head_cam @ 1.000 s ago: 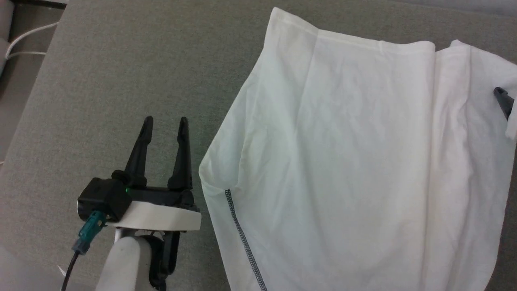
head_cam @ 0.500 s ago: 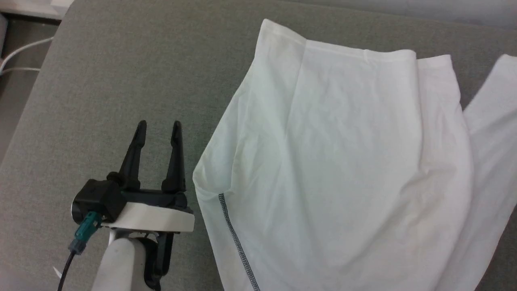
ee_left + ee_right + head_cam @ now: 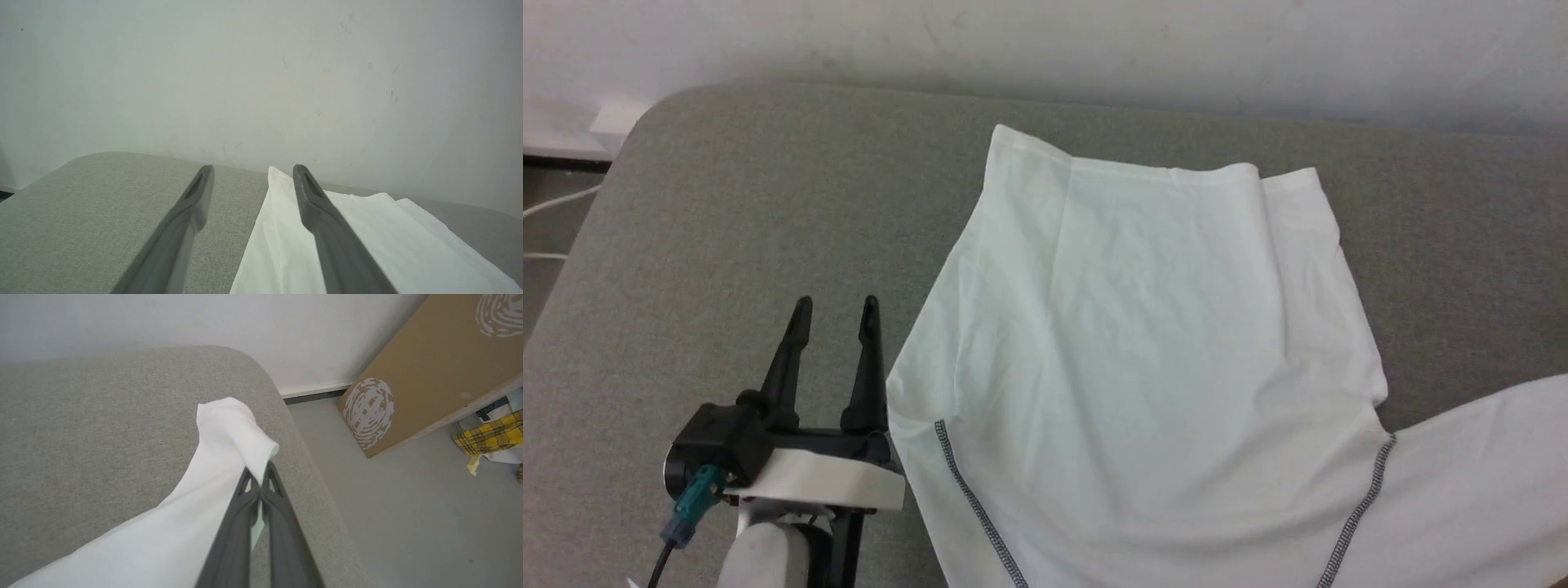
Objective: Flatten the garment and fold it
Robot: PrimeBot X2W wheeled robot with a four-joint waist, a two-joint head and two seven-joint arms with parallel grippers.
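Pinching white shirt (image 3: 1143,367) by its right sleeve (image 3: 222,428) with right tool (image 3: 259,475); hovering just left of it with spread left tool (image 3: 836,304).

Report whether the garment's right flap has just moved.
Yes. That flap of the garment, once beside the far hem, now trails to the near right across the grey surface.

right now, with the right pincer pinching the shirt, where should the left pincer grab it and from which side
Probably the garment's left corner, just above the dark seam. Come in from the robot's left, low over the grey cushion: that edge bulges toward the open left pincer, opposite the end the right pincer is shut on.
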